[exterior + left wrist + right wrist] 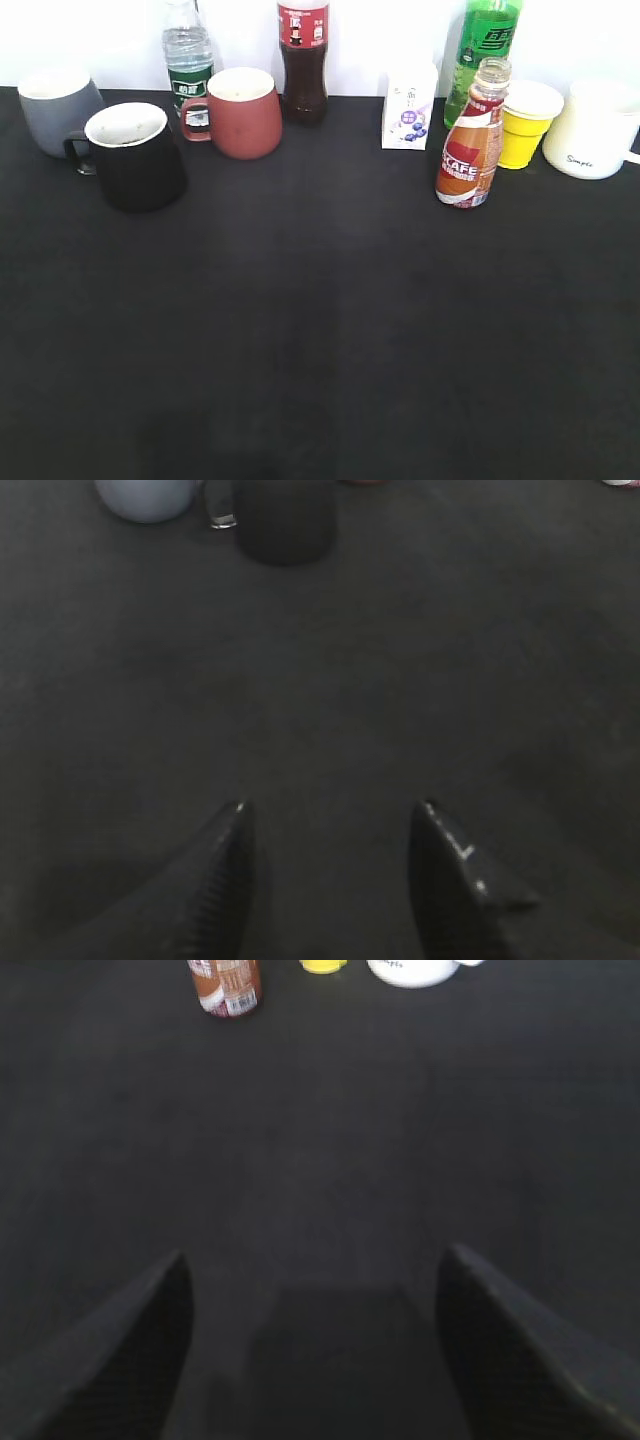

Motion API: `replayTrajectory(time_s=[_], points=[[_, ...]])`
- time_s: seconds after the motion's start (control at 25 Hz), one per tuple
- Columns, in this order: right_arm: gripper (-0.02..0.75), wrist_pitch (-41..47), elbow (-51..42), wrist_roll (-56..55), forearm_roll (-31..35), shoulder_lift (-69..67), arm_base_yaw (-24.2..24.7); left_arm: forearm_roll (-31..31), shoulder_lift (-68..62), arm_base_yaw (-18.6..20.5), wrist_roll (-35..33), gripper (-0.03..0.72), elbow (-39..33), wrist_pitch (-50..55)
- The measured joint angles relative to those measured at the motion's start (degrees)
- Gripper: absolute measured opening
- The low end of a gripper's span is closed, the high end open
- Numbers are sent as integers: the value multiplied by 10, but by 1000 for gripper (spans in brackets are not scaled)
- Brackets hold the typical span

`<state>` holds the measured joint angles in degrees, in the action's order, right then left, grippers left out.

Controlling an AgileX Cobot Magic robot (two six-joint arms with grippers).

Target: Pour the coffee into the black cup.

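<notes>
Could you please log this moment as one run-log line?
phase: start | left gripper: open, empty | right gripper: open, empty | coffee: upright, untouched | black cup: upright

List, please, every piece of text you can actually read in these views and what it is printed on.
"CAFE": coffee bottle, first letters turned away.
"Simple": white mug, in script.
Too small or blurred: labels on cola bottle, green bottle, water bottle, small carton.

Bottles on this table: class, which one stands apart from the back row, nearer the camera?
The coffee bottle, brown with the red-orange label and no cap. It stands forward on the right, while the water bottle, cola bottle and green bottle line the back edge.
</notes>
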<state>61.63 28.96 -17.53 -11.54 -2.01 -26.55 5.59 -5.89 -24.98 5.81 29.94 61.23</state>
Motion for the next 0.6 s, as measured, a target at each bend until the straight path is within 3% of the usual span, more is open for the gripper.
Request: replayTrajectory(time_s=[0.52,0.6], points=[[590,-4,0,0,-4,0,1,0,0,0,0,383,0,0],[589,-4,0,0,-4,0,25,0,0,0,0,383,0,0]])
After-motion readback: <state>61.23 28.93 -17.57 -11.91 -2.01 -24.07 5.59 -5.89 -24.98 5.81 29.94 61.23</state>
